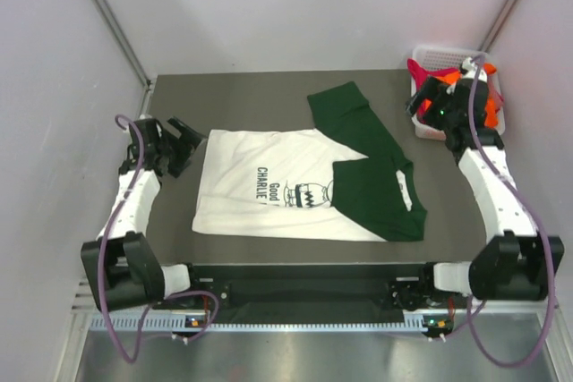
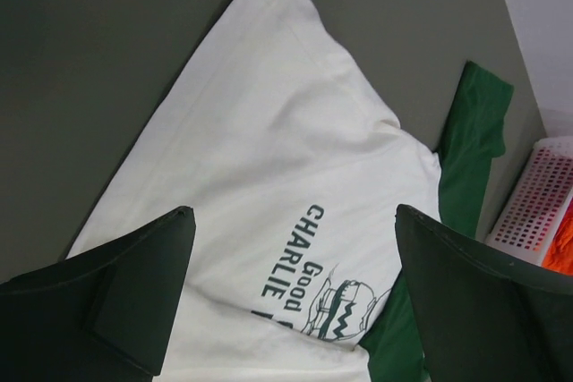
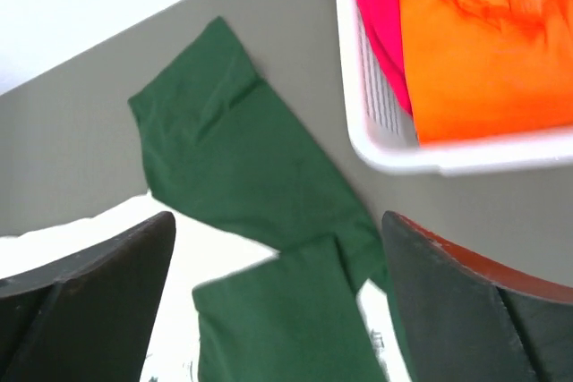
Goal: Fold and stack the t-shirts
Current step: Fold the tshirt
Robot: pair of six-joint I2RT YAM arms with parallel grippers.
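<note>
Lying flat at table (image 1: 251,100) centre, print up: white t-shirt with green sleeves (image 1: 269,185). One sleeve points toward 1 o'clock; the other green part is folded over the body at 3 o'clock. Left gripper (image 2: 294,210) hovers just off the shirt's 9 o'clock edge, jaws spread wide, holding nothing. Right gripper (image 3: 277,221) at 2 o'clock, beside the basket (image 1: 448,49), jaws wide, empty. Orange t-shirt (image 3: 483,60) and magenta t-shirt (image 3: 376,6) lie bunched in the basket.

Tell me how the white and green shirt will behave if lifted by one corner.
Likely floppy: the white and green shirt lies flat with soft creases, so it should drape. One sleeve sticks out and would probably dangle.
</note>
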